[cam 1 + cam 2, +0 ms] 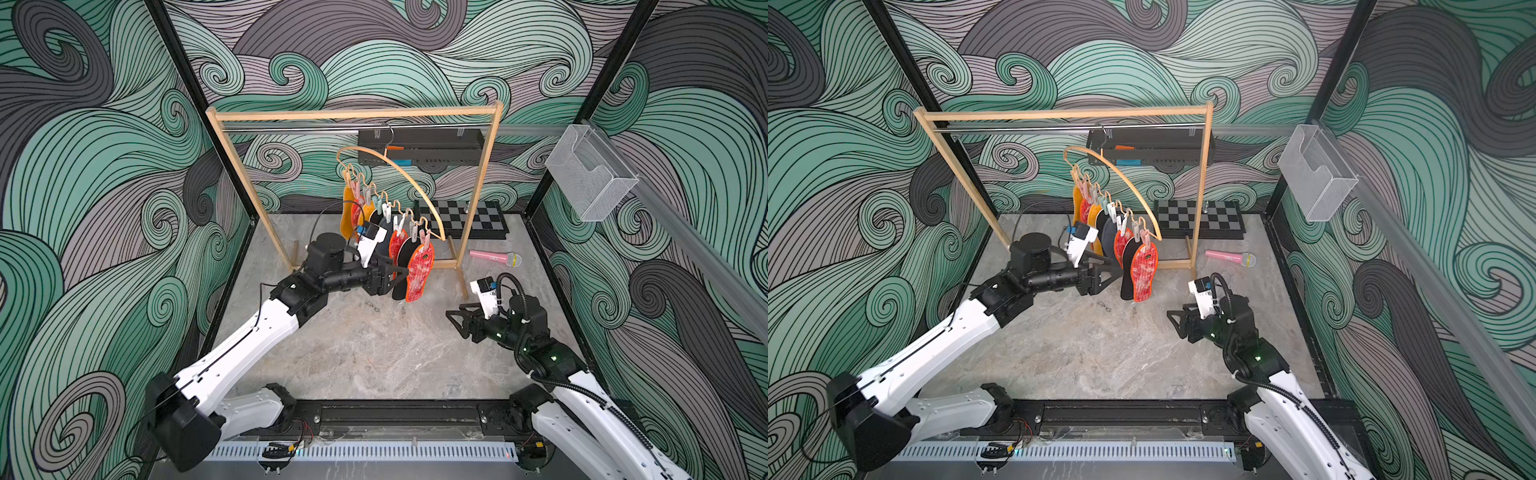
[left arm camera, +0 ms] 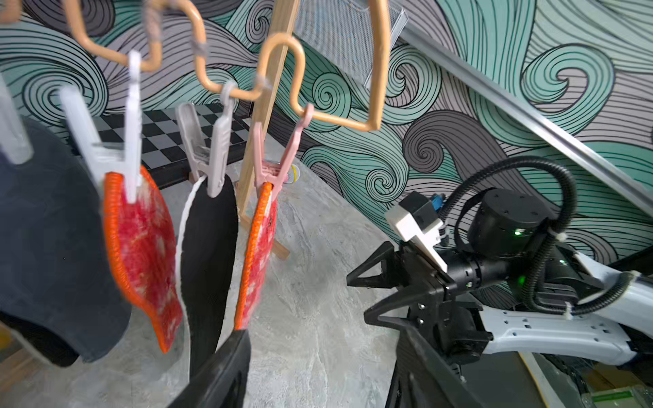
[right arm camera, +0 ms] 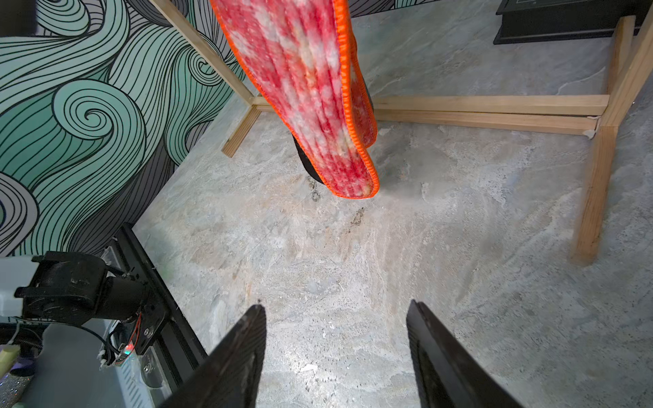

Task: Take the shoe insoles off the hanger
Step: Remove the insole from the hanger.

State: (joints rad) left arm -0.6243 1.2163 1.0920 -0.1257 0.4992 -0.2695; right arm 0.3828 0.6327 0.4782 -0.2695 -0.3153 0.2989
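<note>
The shoe insoles [image 1: 419, 274] hang pegged in a row under the hanger [image 1: 415, 183], which hooks onto the rail of the wooden rack [image 1: 353, 113]; none lies on the table, so the first removal is in hand. The left gripper [image 2: 323, 335] is at the lower end of the front red-white insole [image 3: 311, 88] with jaws apart and nothing between them; the right gripper [image 3: 337, 305] hovers released and empty, well apart. The next move likely calls for closing on that insole and pulling down steadily, so it slips from its pink peg [image 2: 279, 166] without unhooking the hanger.
</note>
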